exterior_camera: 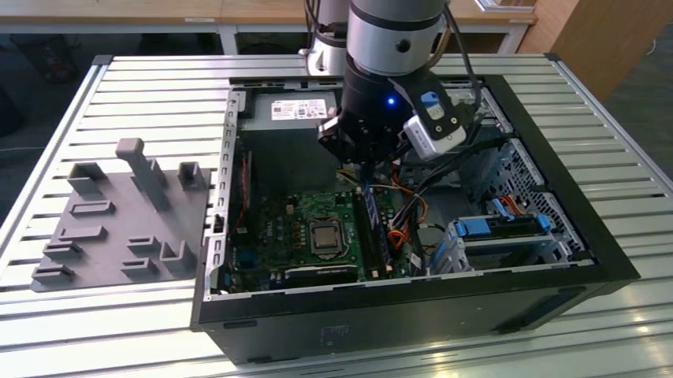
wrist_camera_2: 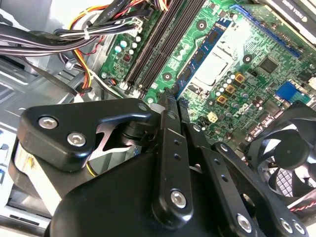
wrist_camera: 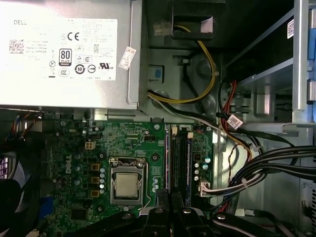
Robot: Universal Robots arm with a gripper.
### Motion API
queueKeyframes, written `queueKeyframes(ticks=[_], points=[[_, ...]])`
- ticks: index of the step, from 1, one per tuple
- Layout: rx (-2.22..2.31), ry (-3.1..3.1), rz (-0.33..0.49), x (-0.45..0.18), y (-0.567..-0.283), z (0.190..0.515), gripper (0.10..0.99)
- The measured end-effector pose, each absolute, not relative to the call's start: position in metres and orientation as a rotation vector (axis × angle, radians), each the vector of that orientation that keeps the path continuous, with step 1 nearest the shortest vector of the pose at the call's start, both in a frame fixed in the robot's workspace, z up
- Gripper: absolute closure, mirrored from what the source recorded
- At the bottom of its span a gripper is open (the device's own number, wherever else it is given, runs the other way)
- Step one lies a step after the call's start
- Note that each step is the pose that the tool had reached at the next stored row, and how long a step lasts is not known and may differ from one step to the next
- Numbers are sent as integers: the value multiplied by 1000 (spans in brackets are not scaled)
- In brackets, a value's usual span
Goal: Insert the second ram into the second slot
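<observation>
A long blue ram [wrist_camera_2: 201,52] with dark chips is held on edge in my gripper above the green motherboard [wrist_camera_2: 247,94], right beside the processor socket [wrist_camera_2: 212,74]. In the exterior view this ram [exterior_camera: 376,232] runs along the board inside the open computer case [exterior_camera: 557,236]. My gripper [wrist_camera_2: 172,101] is shut, its black fingertips closed on the ram. Two black slots [wrist_camera_2: 155,47] lie empty beside the ram. In the first wrist view my gripper [wrist_camera: 170,195] hangs over the end of the memory slots [wrist_camera: 178,158].
Black and coloured cable bundles [wrist_camera_2: 59,34] run close beside the slots. A fan [wrist_camera_2: 291,153] sits on the other side of my fingers. The power supply [wrist_camera: 64,49] fills the case's far end. A grey holder block [exterior_camera: 116,228] stands on the slatted table [exterior_camera: 84,315] at the exterior view's left.
</observation>
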State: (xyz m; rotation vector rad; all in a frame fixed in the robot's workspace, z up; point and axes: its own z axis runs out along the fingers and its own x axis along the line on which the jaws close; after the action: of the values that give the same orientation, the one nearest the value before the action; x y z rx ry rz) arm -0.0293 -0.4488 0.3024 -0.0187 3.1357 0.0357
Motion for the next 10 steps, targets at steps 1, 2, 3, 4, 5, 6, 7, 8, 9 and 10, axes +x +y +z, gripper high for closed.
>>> queueKeyframes(ticks=[1,2,3,4,5,6,7,8,9,10], points=[[-19,3136,36,-29,-449,302,953],[-19,3136,36,-29,-449,301,953],[-19,3136,36,-29,-449,301,953],[-19,3136,36,-29,-449,300,953],[-19,3136,36,-29,-449,300,953],[-19,3136,36,-29,-449,299,953],[-18,3136,36,-29,-449,299,953],[-18,3136,35,-29,-449,298,953],[-18,3137,35,-29,-449,298,953],[-18,3137,35,-29,-449,298,953]])
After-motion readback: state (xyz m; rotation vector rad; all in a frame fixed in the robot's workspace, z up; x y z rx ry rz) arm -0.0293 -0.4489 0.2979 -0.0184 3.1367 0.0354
